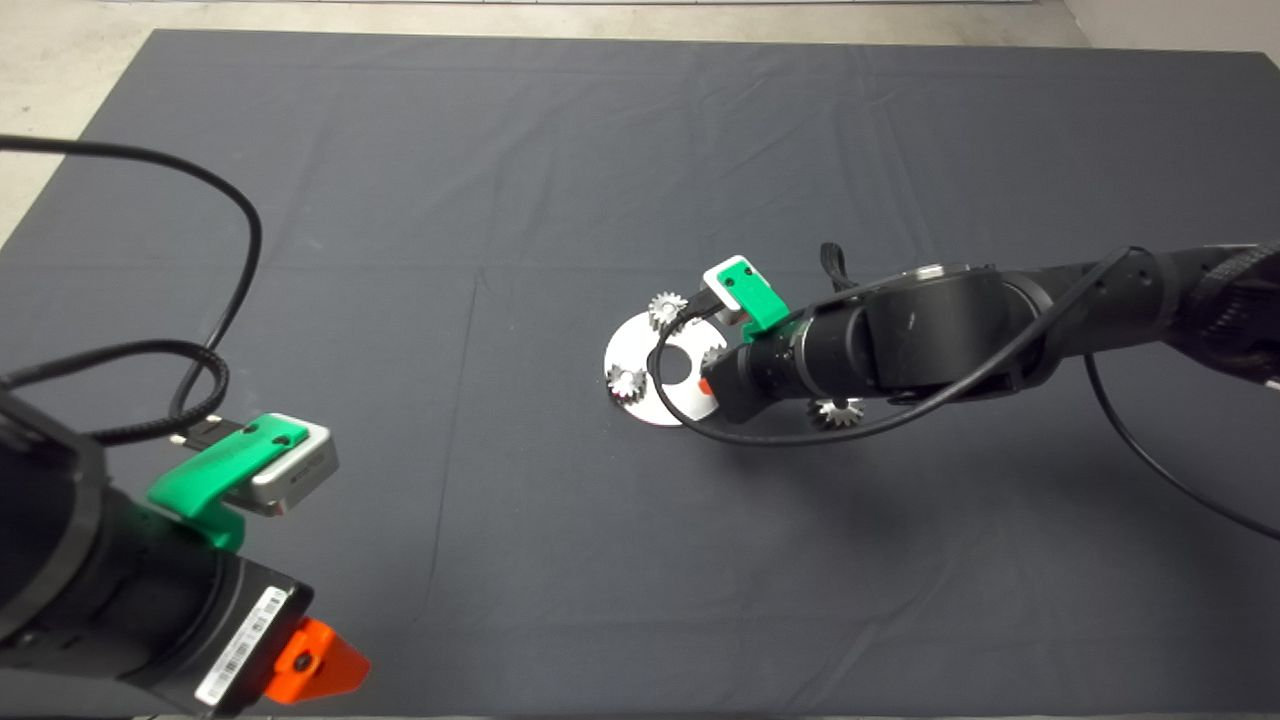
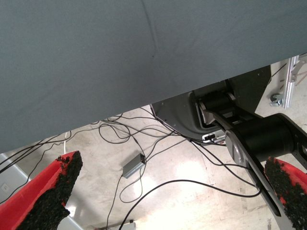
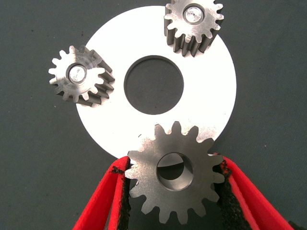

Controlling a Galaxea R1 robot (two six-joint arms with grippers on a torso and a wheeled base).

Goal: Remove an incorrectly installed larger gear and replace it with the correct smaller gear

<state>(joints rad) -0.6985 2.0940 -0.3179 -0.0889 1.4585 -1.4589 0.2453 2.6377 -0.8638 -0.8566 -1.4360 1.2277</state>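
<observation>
My right gripper (image 3: 171,168) is shut on the smaller gear (image 3: 175,176), a grey straight-toothed gear with a centre hole. It holds the gear flat over the near rim of the white ring plate (image 3: 206,105). Two matching small gears (image 3: 80,76) (image 3: 193,21) sit on pegs on the plate. In the head view the right gripper (image 1: 705,376) is over the plate (image 1: 640,352), mostly hidden under its wrist. The larger gear (image 1: 838,411), with flared teeth, lies on the mat beside the plate, under the right arm. My left gripper (image 1: 320,665) is parked at the lower left, open and empty.
The left wrist view shows the mat's edge (image 2: 144,103), with cables (image 2: 144,143) and the robot's base (image 2: 249,134) on the floor beyond. A black cable (image 1: 230,260) loops over the mat at the left.
</observation>
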